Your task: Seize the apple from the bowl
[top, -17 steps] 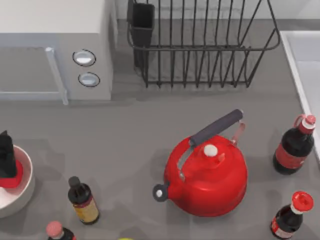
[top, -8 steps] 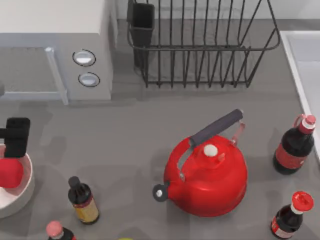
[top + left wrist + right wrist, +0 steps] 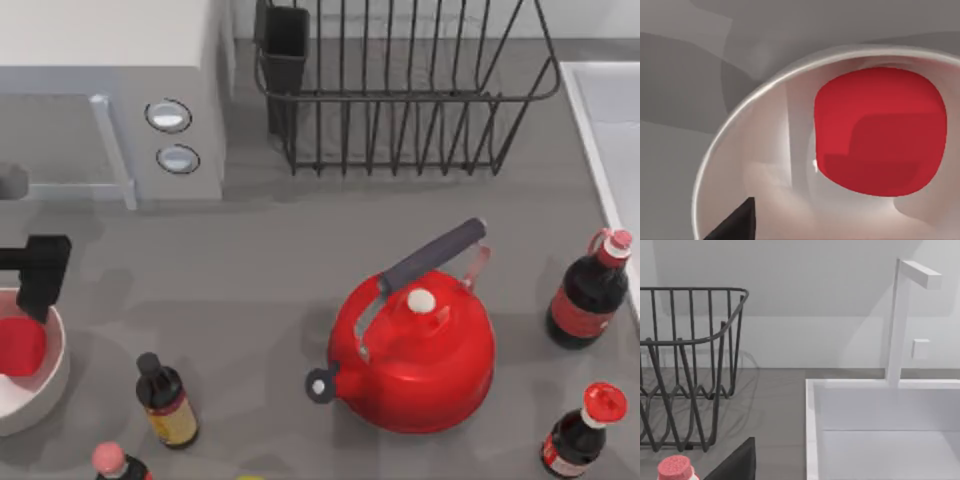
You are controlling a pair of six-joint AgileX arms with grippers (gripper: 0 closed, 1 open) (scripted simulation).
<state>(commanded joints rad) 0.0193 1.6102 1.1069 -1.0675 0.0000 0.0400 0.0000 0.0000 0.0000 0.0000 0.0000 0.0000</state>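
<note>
The apple (image 3: 20,345), a small bright-red lump, lies inside the white bowl (image 3: 50,385) at the table's left edge. My left gripper (image 3: 38,290) hovers just above and behind the apple, open, holding nothing; one black finger (image 3: 45,265) shows over the bowl's far rim. The left wrist view looks down into the bowl (image 3: 740,115), with the apple (image 3: 880,130) large and close and one dark fingertip (image 3: 735,225) at the edge. In the right wrist view, a dark fingertip (image 3: 737,462) of my parked right gripper shows near the sink.
A large red kettle (image 3: 415,350) with a grey handle stands right of centre. Dark bottles (image 3: 165,400) (image 3: 588,295) (image 3: 580,425) stand along the front and right. A microwave (image 3: 110,90), a wire dish rack (image 3: 400,90) and a white sink (image 3: 880,430) line the back and right.
My left gripper has risen and drawn back from directly over the apple toward the bowl's far rim. The apple stayed in the bowl. Nothing else moved.
</note>
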